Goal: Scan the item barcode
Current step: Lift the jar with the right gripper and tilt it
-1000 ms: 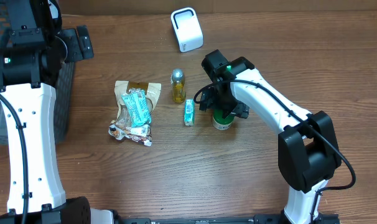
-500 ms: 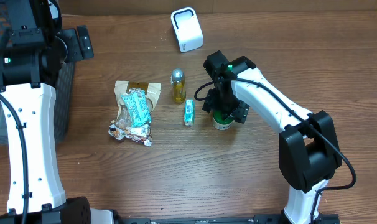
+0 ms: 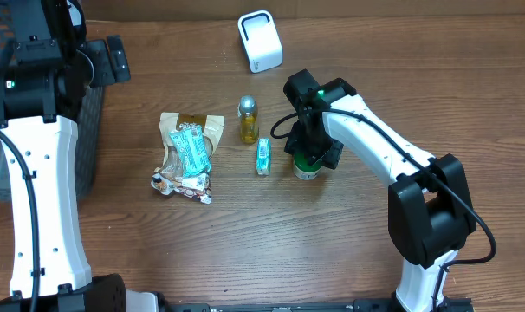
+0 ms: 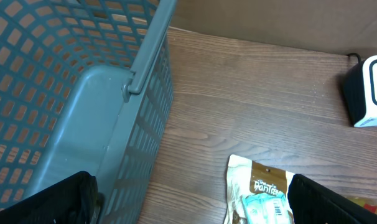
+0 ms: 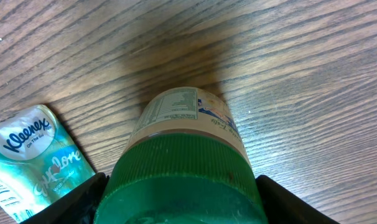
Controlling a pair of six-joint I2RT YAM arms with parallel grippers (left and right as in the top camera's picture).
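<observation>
A jar with a green ribbed lid and a pale label stands upright on the wooden table, right of centre. My right gripper comes down over it. In the right wrist view the lid fills the space between the two black fingers, which are close to its sides. The white scanner box sits at the back of the table. My left gripper hovers open at the far left by the basket, with nothing between its fingers.
A Kleenex tissue pack lies just left of the jar. A yellow bottle with a silver cap stands behind the pack. A snack pouch pile lies further left. A grey-blue mesh basket stands at the left edge.
The right gripper's fingers have closed in from wide open toward the sides of the jar's green lid. The left arm has stayed still.
</observation>
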